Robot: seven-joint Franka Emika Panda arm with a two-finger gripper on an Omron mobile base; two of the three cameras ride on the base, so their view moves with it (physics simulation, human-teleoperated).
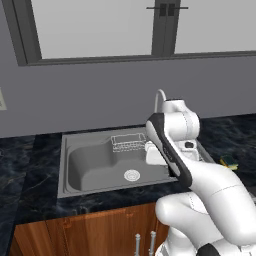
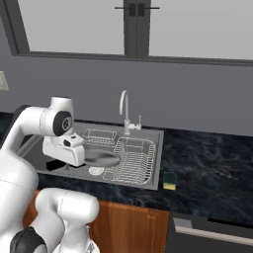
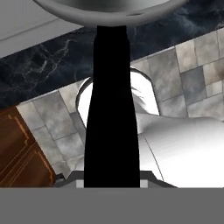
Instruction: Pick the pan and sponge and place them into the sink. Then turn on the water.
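No readable writing. Arm bent low over sink [image 2: 159, 148], hand level above basin. Jaws clenched on black handle of pan [image 2: 101, 158], held over basin. Sponge [image 2: 170, 180] on table just beside sink's right rim.

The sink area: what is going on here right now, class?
The robot arm's gripper is shut on the black handle of the pan and holds it over the sink, next to the wire dish rack. The sponge lies on the dark counter to the right of the sink. No water can be seen coming from the faucet.
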